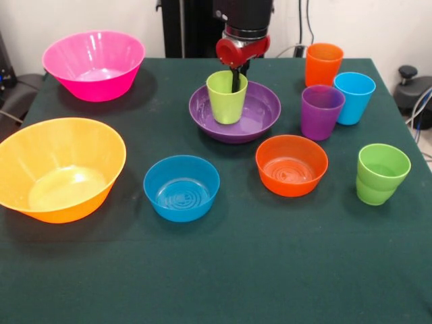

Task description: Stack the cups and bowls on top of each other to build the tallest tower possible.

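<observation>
Right now the gripper [235, 79] reaches into the lime-yellow cup [227, 97], which stands upright inside the wide purple bowl [263, 111]; its fingers look pinched on the cup's far rim, though I cannot tell for certain. Likely next: release, then fetch the small blue bowl [181, 187], in front of the purple bowl.

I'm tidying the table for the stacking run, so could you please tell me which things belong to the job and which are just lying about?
Part of the job:
purple bowl holding the lime-yellow cup
pink bowl
yellow-orange bowl
blue bowl
orange bowl
orange cup
light blue cup
purple cup
green cup

Just lying about:
cables beyond the table's edge
</observation>
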Robot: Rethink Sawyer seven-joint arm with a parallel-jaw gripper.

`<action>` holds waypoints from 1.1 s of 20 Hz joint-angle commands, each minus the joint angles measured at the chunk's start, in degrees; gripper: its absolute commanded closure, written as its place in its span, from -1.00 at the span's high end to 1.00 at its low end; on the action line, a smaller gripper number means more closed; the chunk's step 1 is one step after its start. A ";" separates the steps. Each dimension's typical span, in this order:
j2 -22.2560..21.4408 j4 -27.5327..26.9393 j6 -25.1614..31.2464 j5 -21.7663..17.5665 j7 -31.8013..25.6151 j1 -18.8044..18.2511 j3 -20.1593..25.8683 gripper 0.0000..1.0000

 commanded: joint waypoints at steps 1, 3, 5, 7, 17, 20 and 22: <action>2.53 -4.58 -5.43 -0.06 7.45 0.46 2.14 -1.00; 2.45 -4.34 -5.47 0.07 7.09 0.13 2.46 -1.00; 2.42 -4.14 -5.68 0.22 6.83 -0.20 2.83 -1.00; 2.27 -3.68 -6.15 0.38 6.59 -0.94 3.86 -1.00; 2.55 -3.56 -4.26 0.60 5.66 -1.21 4.80 -1.00; 2.54 -3.87 -2.24 0.58 4.76 -0.83 4.63 -1.00; 2.46 -3.93 -1.94 0.56 4.55 -0.77 4.70 1.00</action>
